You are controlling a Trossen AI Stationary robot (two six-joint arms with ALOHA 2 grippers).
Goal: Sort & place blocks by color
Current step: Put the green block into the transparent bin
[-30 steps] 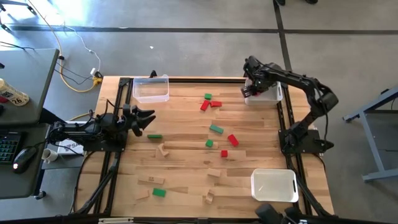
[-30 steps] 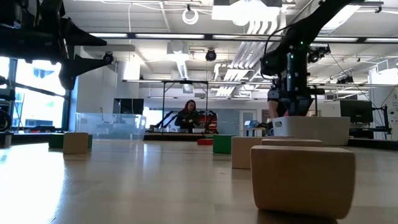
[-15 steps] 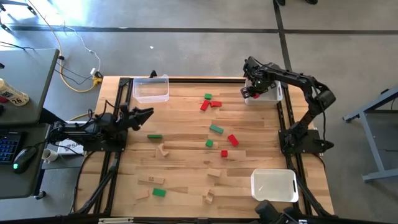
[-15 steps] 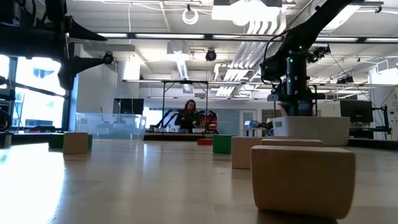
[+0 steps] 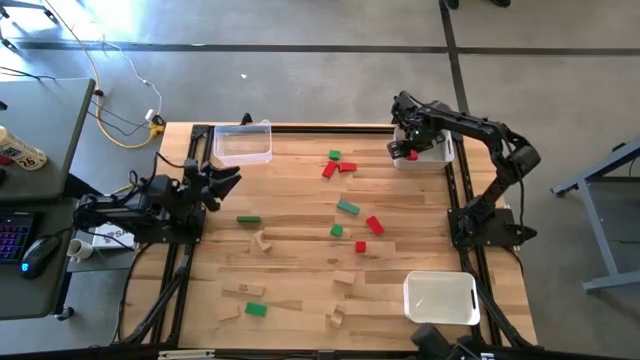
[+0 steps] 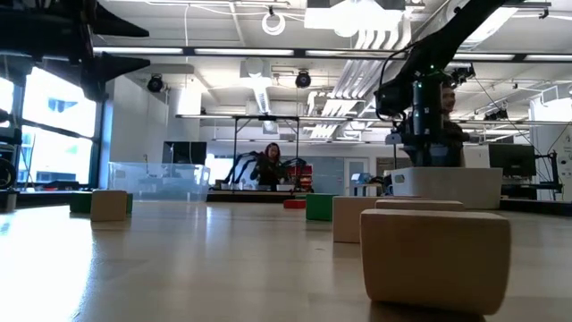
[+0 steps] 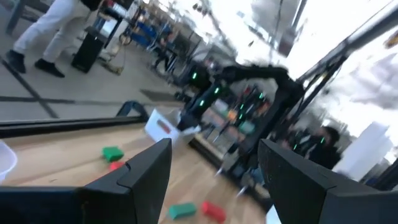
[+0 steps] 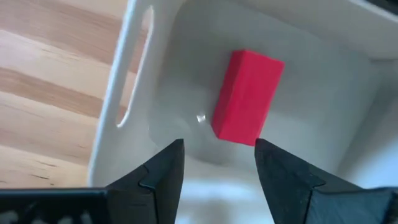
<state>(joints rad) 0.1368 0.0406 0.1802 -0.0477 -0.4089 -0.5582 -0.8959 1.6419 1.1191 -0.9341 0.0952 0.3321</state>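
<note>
Red wooden bar block (image 8: 247, 96) lay inside white plastic bin (image 8: 134, 93) at desk (image 5: 300, 250) corner, beneath right tool (image 8: 217, 163), spread wide, empty. Release step judged complete; next, reaching toward remaining red blocks (image 5: 340, 168). Left tool (image 5: 225, 180) idle, parted.

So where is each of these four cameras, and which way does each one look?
High: above the table, looking straight down; both arms show.
Low: at tabletop height, looking level past plain blocks into the room; arms overhead.
Left wrist: looks past the open left gripper across the table.
Right wrist: looks down past the open right gripper into a bin.
Shared: high and right wrist both show the red block.
</note>
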